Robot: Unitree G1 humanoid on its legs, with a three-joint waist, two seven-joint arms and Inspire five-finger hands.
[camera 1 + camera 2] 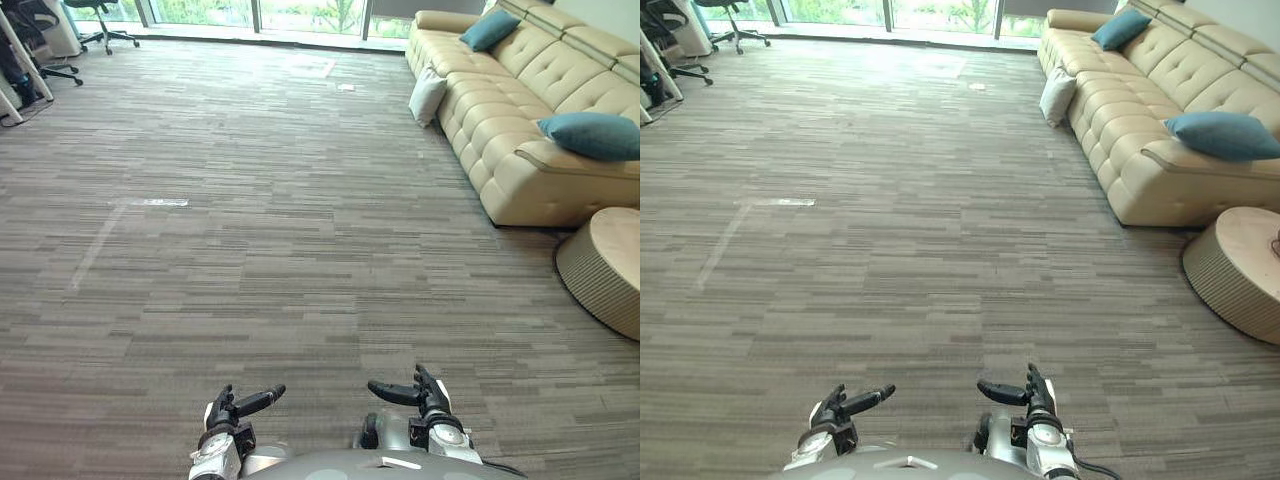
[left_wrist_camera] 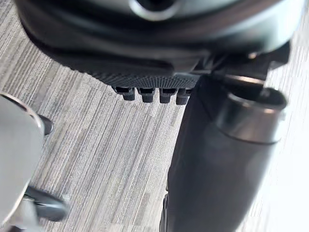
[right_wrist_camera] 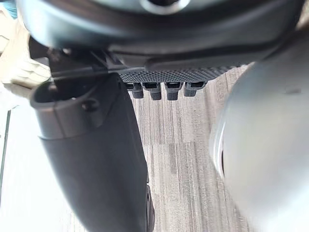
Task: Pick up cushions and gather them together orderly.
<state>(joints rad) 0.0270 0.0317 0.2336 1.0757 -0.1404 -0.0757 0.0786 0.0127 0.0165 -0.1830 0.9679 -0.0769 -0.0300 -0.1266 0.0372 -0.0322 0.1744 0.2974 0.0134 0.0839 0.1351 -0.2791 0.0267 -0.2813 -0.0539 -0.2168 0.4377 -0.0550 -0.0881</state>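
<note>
A white cushion leans on the floor against the front of the beige sofa at the far right. One teal cushion lies at the sofa's far end, and another teal cushion rests on its near chaise end. My left hand and right hand hang low at the near edge of the head views, over the carpet and far from all the cushions. Both are open, fingers straight, holding nothing.
A round ribbed ottoman stands at the right, just in front of the sofa's near end. Office chairs and a white frame stand at the far left by the windows. Wide grey carpet lies between me and the sofa.
</note>
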